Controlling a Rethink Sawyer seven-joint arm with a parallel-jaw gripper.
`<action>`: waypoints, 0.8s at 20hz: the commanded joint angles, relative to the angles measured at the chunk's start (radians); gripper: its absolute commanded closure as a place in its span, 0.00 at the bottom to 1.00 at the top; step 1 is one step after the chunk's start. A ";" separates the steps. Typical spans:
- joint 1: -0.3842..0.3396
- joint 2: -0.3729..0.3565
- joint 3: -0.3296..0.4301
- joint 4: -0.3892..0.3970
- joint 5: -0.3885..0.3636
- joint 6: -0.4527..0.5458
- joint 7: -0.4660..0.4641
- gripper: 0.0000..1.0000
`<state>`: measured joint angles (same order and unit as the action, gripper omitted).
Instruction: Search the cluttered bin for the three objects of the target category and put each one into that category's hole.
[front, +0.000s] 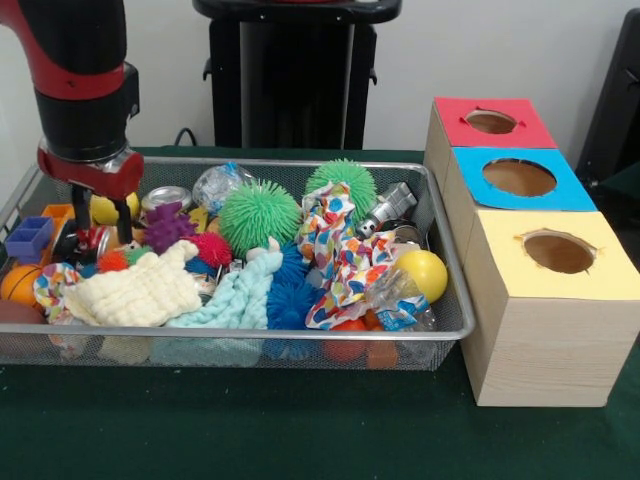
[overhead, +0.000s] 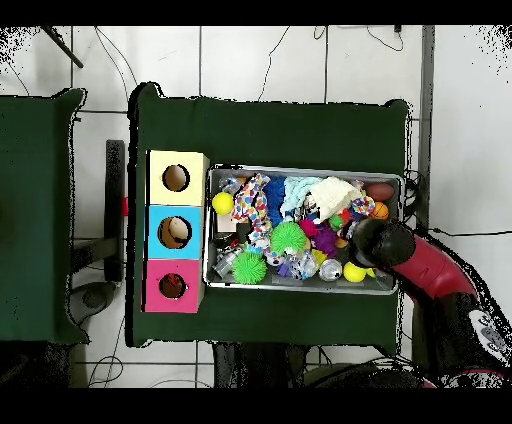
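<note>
You have the gripper (front: 100, 228) lowered into the silver wire-mesh bin (front: 440, 330) to search; its fingers are wide open.

Dark green tablecloth (front: 300, 440) covers the table; second green-covered table (overhead: 40, 215) sits beside it, past the boxes. Cables (overhead: 110, 70) cross the white tiled floor (overhead: 260, 60).

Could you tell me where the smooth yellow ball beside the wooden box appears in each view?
Front view: the yellow ball lies at the bin's right end, near the yellow-topped box section.
Overhead view: the yellow ball lies at the bin's left end.
Shared landmark: the yellow-topped box section next to it.
</note>
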<state>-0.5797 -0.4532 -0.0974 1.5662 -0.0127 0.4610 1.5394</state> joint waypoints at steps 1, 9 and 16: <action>0.071 -0.041 0.015 0.104 0.103 0.022 0.316 0.00; 0.105 -0.008 0.017 0.135 0.168 -0.074 0.345 0.00; 0.100 0.027 0.020 0.102 0.165 -0.094 0.330 0.00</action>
<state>-0.4736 -0.4863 -0.1172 1.6421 0.1075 0.4364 1.6489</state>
